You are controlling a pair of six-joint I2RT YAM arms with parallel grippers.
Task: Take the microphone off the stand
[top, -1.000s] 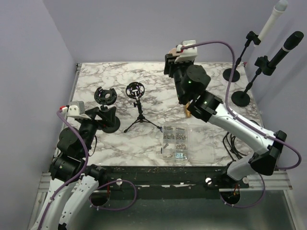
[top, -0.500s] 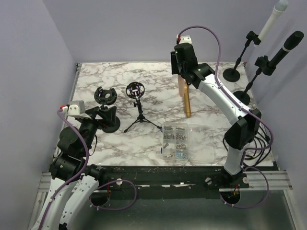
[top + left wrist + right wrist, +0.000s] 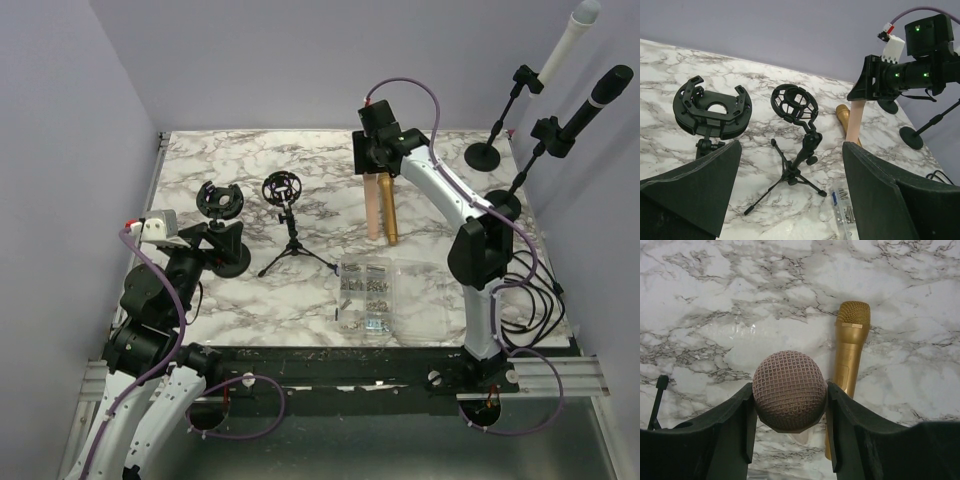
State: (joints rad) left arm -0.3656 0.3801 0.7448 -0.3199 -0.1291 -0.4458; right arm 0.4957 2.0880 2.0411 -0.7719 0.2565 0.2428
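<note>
My right arm is stretched far out over the white marble-patterned table (image 3: 250,300), elbow raised and wrist turned down, so my right gripper (image 3: 790,410) points at a slant down toward the tabletop. Its two fingers are clamped on the rose-pink microphone with the round mesh head (image 3: 789,396), one pad on each side just under the head. The body hangs upright below my grip, and I cannot tell whether its lower end touches the marble. Just beside it, on the right in the overhead view, a gold metal microphone (image 3: 850,350) lies flat on the table. The pink microphone is well apart from the small black tripod stand with the ring-shaped shock mount (image 3: 795,135), which stands nearer my left side. My left arm is folded low at the near left edge, and my left gripper (image 3: 791,170) faces across the table with its fingers spread wide, holding nothing. A second black shock mount on a round base (image 3: 712,107) sits left of the tripod, and a clear plastic box of small screws (image 3: 365,295) lies near the front edge.
</note>
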